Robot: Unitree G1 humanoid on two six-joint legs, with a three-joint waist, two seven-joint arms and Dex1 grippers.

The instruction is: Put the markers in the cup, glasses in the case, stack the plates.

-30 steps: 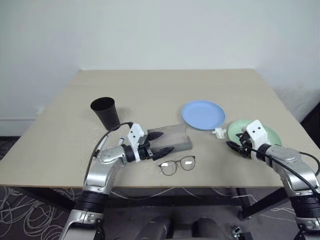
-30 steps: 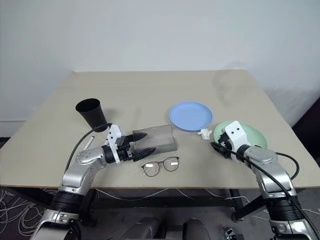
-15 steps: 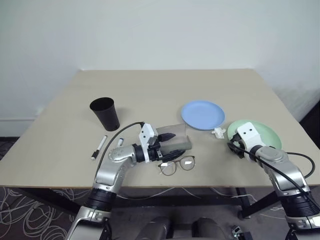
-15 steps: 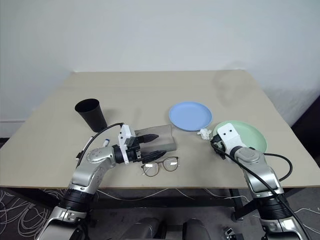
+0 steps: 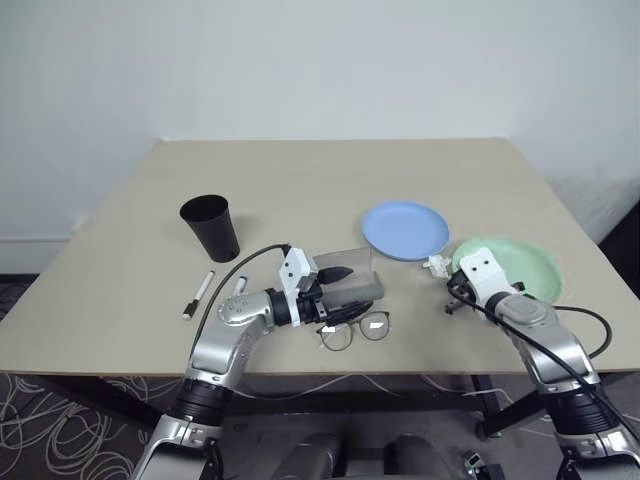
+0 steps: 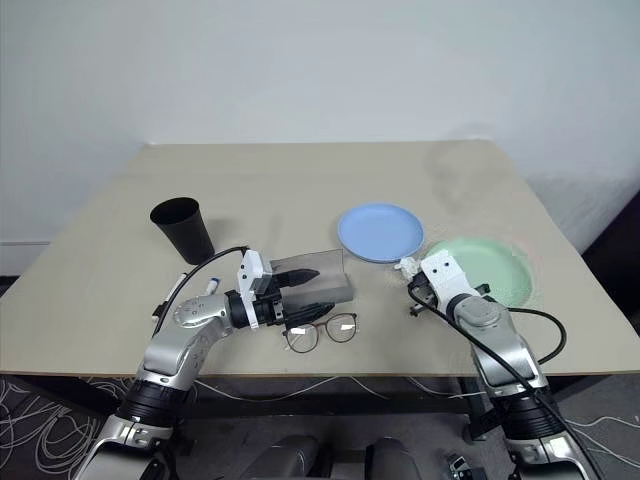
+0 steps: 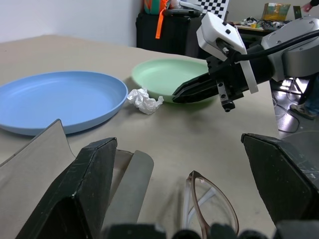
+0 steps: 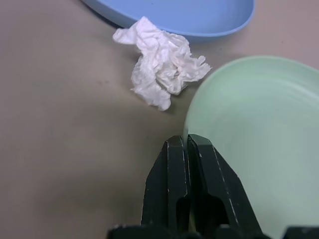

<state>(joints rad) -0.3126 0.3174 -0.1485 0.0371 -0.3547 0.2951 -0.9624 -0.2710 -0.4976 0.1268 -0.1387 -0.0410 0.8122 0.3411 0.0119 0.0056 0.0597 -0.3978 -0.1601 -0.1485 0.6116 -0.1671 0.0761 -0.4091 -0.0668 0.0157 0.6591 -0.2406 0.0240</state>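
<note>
The right gripper (image 8: pixel 188 149) reaches forward and down, pinched shut on the near rim of the mint green plate (image 8: pixel 259 134) beside the light blue plate (image 5: pixel 405 229). The left gripper (image 5: pixel 336 292) points sideways, fingers spread wide over the case (image 5: pixel 350 272), above the glasses (image 5: pixel 355 330).

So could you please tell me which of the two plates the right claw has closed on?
The mint green plate: the right claw pinches its near rim, while the light blue plate lies untouched beyond the crumpled scrap.

Cup (image 5: pixel 211 227) far left, markers (image 5: pixel 197 294) before it; case (image 5: pixel 352 277) behind glasses (image 5: pixel 355 329); plates (image 5: pixel 405 229) right, seemingly apart.
</note>
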